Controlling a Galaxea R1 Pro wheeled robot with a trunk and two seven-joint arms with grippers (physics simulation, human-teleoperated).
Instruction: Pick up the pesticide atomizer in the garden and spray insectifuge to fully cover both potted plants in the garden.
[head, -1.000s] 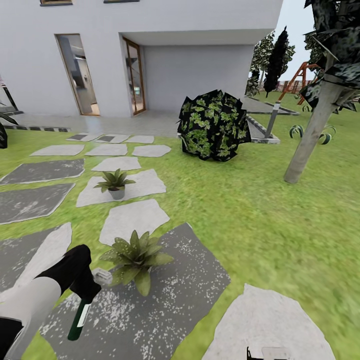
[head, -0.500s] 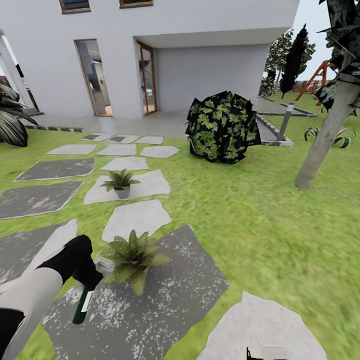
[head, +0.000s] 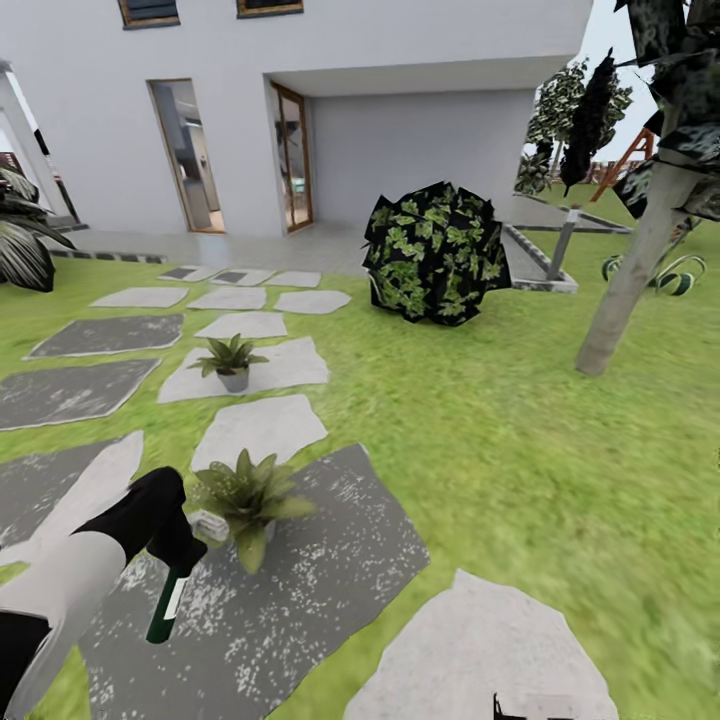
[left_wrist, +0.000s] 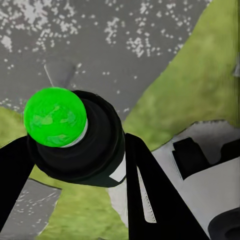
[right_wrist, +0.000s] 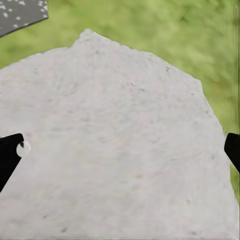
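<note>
Spraying step was in hand: left gripper (head: 178, 560) was clenched on the spray bottle (head: 166, 605), nozzle just beside the near potted plant (head: 243, 497) on the dark stone (head: 330, 560); right claw sat spread wide, empty; far potted plant (head: 229, 359) likely next.
</note>
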